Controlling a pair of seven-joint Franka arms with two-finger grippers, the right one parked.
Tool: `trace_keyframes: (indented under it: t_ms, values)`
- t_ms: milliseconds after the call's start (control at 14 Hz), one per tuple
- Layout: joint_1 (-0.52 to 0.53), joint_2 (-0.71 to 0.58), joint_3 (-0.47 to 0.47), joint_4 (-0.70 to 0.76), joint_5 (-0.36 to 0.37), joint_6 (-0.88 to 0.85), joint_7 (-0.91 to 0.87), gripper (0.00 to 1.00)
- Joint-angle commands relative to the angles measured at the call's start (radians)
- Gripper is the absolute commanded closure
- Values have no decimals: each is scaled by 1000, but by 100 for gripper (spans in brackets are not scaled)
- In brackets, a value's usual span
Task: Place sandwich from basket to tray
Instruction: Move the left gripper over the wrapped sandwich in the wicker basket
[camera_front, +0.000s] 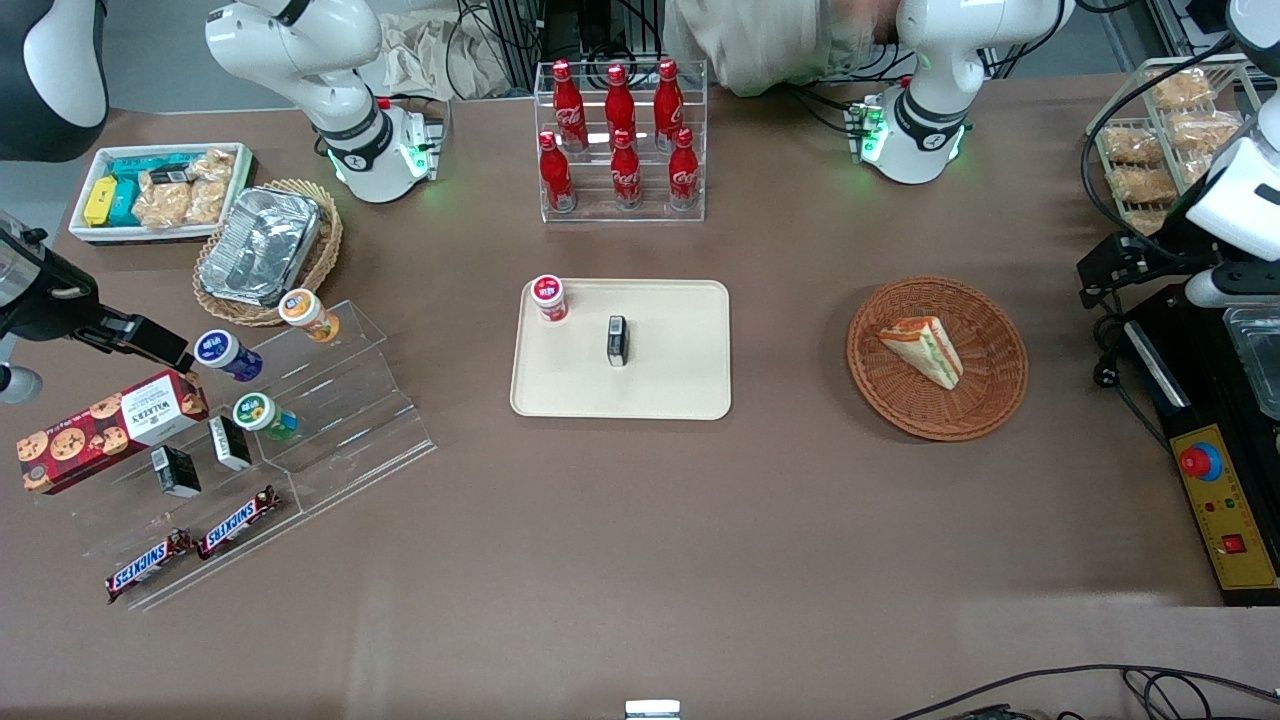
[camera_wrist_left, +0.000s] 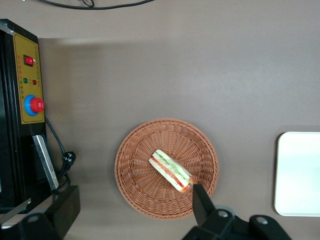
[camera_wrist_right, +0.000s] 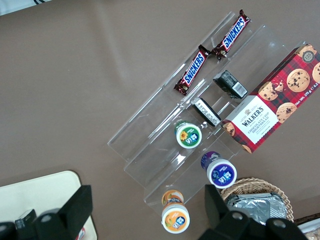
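Nearest the front camera, low in the frame toward the parked arm's end, two Snickers bars (camera_front: 190, 545) lie at the foot of a clear acrylic step stand (camera_front: 345, 420). A Walkers cookie box (camera_front: 110, 430) and small lidded tubs sit on the stand's steps. At the same depth toward the working arm's end, a black and yellow control box (camera_front: 1222, 505) with a red button lies at the table's edge.

In the middle of the frame sits the cream tray (camera_front: 680, 395). It carries a small black box (camera_front: 617, 340) near its centre and a red-capped jar (camera_front: 548, 298) at a corner farther from the camera.

Well apart from the tray, toward the working arm's end, is the reddish-brown wicker basket (camera_front: 985, 405). The sandwich (camera_front: 925, 350) lies flat in it, a wedge with its striped filling edge showing.

The gripper (camera_front: 1105, 268) hangs above the table just beside the basket, toward the working arm's end. In the left wrist view the gripper (camera_wrist_left: 134, 207) has its fingers (camera_wrist_left: 201, 202) spread wide, grasping nothing. The sandwich (camera_wrist_left: 171, 171) and the basket (camera_wrist_left: 132, 150) are below it, untouched.

Farther up the frame are a foil container (camera_front: 260, 245) in a lighter wicker basket, a white bin (camera_front: 85, 215) of snack packets and a clear rack of red cola bottles (camera_front: 620, 140). A wire rack of bagged pastries (camera_front: 1150, 140) sits toward the working arm's end.
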Motion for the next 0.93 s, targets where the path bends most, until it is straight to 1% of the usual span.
trace_keyframes:
  t_ms: [0, 286, 357, 500, 643, 786, 857]
  values:
    - [-11, 4, 1, 16, 19, 0, -24, 0]
    - [-15, 1, 1, 9, 20, -15, -19, 0]
    - [-11, -14, 1, -22, 19, -33, -9, 0]
    - [-11, -51, 1, -97, 17, -49, -27, 0]
    - [-10, -126, 3, -244, 16, -49, -47, 0]
    - [-10, -187, 3, -380, 5, 30, -97, 0]
    - [-13, -201, 1, -433, 5, 73, -169, 0]
